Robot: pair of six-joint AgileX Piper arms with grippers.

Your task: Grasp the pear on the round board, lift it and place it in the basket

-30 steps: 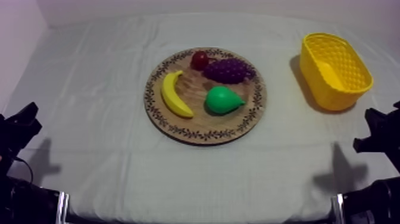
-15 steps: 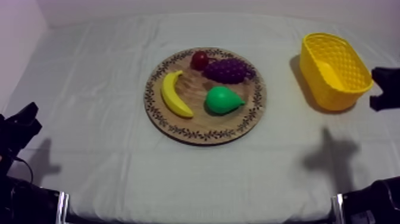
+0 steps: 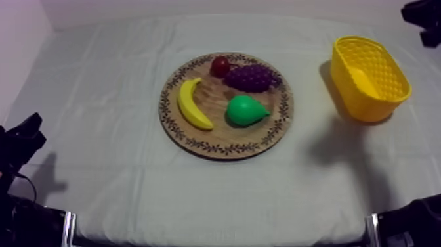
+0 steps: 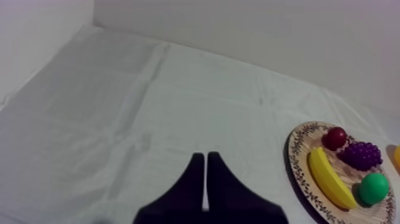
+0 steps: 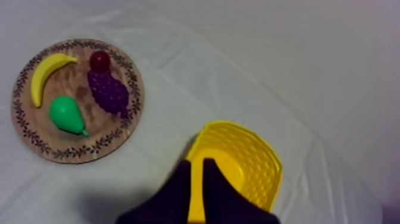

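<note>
While hanging by the yellow basket [image 3: 365, 105] with right gripper [image 5: 196, 162], like left gripper [image 4: 205, 156], fingers closed, likely risking shoving the pear [image 3: 244, 110] into the grapes [image 3: 251, 77] by descending unopened.

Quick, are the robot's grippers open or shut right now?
Left gripper: closed, holding nothing.
Right gripper: closed, holding nothing.

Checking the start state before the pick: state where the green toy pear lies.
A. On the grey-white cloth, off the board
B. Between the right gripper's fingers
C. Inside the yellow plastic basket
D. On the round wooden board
D: the green toy pear lies on the round wooden board with the patterned rim, between the yellow toy banana and the purple bunch of grapes.
</note>
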